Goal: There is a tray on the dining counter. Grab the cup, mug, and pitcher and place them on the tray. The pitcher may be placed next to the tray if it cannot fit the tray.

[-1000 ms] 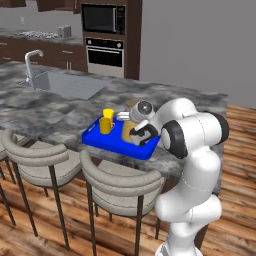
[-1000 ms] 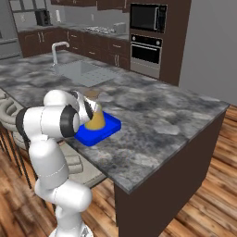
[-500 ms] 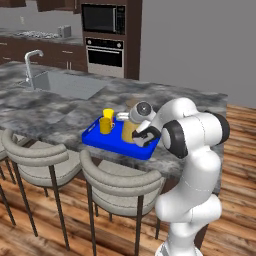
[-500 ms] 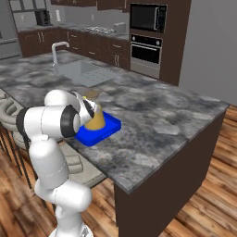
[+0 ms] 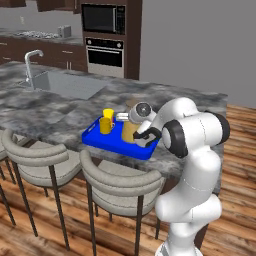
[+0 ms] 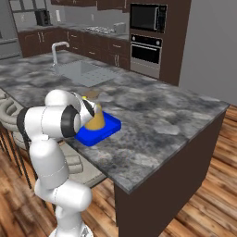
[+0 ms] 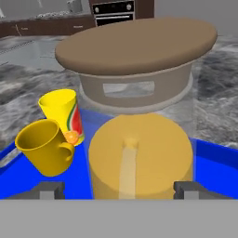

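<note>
Looking along your hand (image 7: 119, 188), you see the pitcher (image 7: 139, 160) standing upright right in front of it, its orange-yellow body between the two dark fingertips (image 7: 50, 189), which sit wide at either side of it with blue showing only between the left tip and the pitcher; whether they touch the pitcher you cannot tell from here. The round tan lid (image 7: 135, 44) sits on the clear neck. The pitcher rests on the blue tray (image 7: 211, 160), and beside it on the same tray stand the cup (image 7: 62, 114) with its red-orange mark and the mug (image 7: 44, 148), touching or nearly touching each other, the mug's handle turned toward the pitcher. From your left base view the tray (image 5: 97, 137) lies on the grey marbled tabletop (image 5: 55, 107) near its front edge, above the two bar stools (image 5: 117, 185); the cup (image 5: 108, 114) and mug (image 5: 105, 125) stand toward the sink side, the pitcher (image 5: 129, 131) toward the arm, with your hand (image 5: 142, 136) at its base. From the right base view the pitcher (image 6: 96, 121) and tray (image 6: 104, 129) sit just beyond the arm's elbow.
</note>
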Controlling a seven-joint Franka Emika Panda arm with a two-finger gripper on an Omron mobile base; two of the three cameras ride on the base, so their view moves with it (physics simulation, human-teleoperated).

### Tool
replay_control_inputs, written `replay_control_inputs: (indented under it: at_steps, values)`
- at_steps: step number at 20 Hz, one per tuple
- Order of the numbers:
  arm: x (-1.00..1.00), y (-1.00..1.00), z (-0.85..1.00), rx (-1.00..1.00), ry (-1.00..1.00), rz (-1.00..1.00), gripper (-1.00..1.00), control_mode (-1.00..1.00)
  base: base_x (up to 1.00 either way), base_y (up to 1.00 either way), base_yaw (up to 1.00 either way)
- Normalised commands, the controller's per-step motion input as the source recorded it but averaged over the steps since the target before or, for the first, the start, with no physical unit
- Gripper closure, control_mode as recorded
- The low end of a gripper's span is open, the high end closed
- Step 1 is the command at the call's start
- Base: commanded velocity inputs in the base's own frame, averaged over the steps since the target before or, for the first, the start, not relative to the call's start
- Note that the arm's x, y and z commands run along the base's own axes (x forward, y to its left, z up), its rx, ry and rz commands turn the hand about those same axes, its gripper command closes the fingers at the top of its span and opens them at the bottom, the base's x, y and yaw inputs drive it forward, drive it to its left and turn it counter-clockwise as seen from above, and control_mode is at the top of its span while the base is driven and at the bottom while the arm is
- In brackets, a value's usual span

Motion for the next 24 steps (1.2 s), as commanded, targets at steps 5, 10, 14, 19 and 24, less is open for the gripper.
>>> replay_control_inputs:
  at_steps: [5,10,14,19,24]
  values:
    - [-0.06,0.00,0.00,0.00,0.00,0.00,-1.00,-1.00,0.00,0.00,0.00]
    - [-0.17,0.00,0.09,0.00,0.00,0.00,-1.00,-1.00,0.00,0.00,0.00]
    - [-0.08,0.00,0.36,0.00,0.00,0.00,-1.00,-1.00,0.00,0.00,0.00]
    - [-0.07,0.00,0.69,0.00,0.09,0.00,-1.00,-1.00,0.00,0.00,0.00]
    - [-0.24,-0.02,0.61,0.00,0.05,0.00,-1.00,-1.00,0.00,0.00,0.00]
